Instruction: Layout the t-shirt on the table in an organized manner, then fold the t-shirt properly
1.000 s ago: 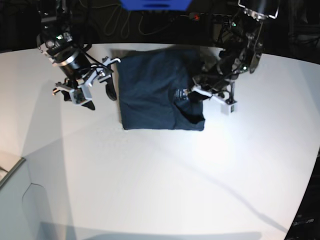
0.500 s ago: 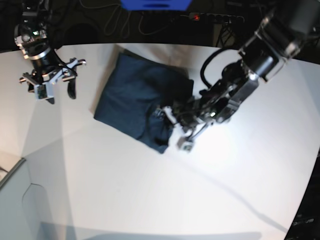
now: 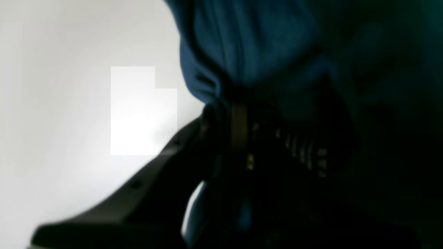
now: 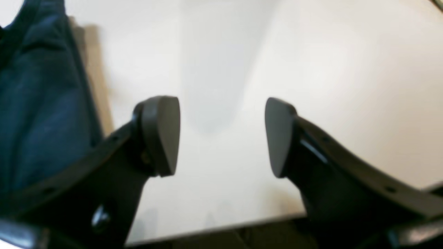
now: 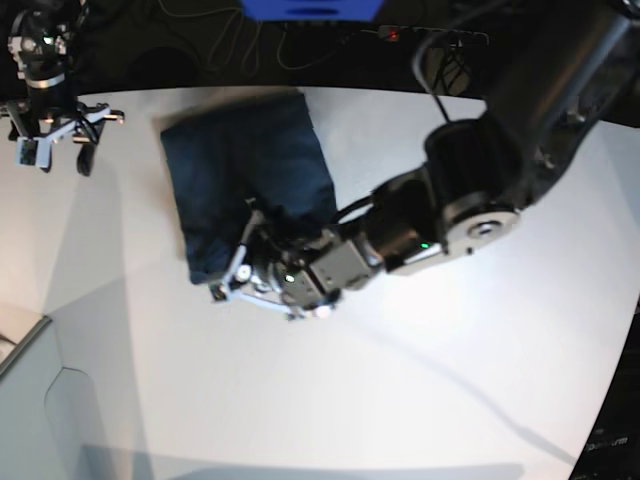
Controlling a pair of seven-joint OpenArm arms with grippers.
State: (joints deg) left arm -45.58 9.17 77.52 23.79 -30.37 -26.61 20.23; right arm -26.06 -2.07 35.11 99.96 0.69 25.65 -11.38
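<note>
The folded dark navy t-shirt (image 5: 240, 170) lies on the white table (image 5: 420, 390) at the back left. My left gripper (image 5: 240, 262) reaches far across to the shirt's near edge. In the left wrist view the gripper (image 3: 235, 114) is shut on bunched blue fabric of the t-shirt (image 3: 249, 45). My right gripper (image 5: 55, 128) is open and empty at the far back left, apart from the shirt. In the right wrist view its fingers (image 4: 162, 135) stand wide apart around the gripper's middle (image 4: 221, 136) over bare table (image 4: 311, 69), with the t-shirt (image 4: 34, 103) at the left edge.
The table's curved back edge (image 5: 380, 92) runs behind the shirt, with dark cables (image 5: 240, 45) and a blue object (image 5: 310, 8) beyond it. The left arm's bulky body (image 5: 470, 190) lies across the table's middle right. A grey surface (image 5: 30, 400) sits at the front left.
My left gripper has dragged the shirt leftwards across the table, turning it. The right arm has drawn back to the far back left corner, still open.
</note>
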